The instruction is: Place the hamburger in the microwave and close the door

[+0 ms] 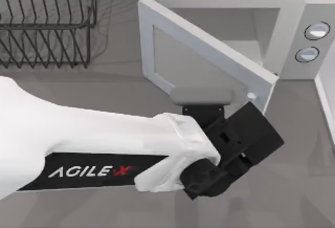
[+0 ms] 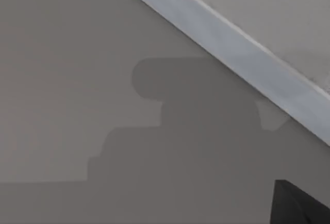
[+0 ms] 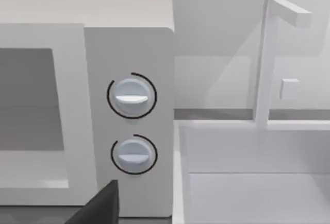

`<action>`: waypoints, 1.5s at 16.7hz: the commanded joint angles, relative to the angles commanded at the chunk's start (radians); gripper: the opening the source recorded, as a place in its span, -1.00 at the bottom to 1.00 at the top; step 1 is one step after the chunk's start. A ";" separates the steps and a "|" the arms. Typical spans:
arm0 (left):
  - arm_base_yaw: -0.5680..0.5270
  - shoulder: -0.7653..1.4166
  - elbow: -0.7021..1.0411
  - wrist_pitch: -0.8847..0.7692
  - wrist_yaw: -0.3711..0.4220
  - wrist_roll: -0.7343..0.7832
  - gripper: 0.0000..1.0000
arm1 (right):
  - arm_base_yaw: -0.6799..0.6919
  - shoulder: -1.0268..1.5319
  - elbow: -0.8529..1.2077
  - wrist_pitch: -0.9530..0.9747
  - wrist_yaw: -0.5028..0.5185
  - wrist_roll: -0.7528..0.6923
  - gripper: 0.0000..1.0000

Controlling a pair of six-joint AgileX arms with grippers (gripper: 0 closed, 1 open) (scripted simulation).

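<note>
White microwave [image 1: 314, 23], door [image 1: 204, 60] half open, 2 knobs [image 1: 312, 42]

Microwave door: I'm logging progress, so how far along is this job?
Hamburger inside: cannot tell. In hand: the left gripper sits at the free edge of the flat white windowed door, which stands half open. Left: swinging it shut against the large white boxy microwave.
</note>
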 joint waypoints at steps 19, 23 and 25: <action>-0.043 0.367 0.551 -0.214 -0.016 -0.058 -1.00 | 0.000 0.000 0.000 0.000 0.000 0.000 1.00; 0.061 0.462 0.684 -0.173 0.040 0.068 -1.00 | 0.000 0.000 0.000 0.000 0.000 0.000 1.00; 0.086 0.482 0.709 -0.162 0.051 0.094 -1.00 | 0.000 0.000 0.000 0.000 0.000 0.000 1.00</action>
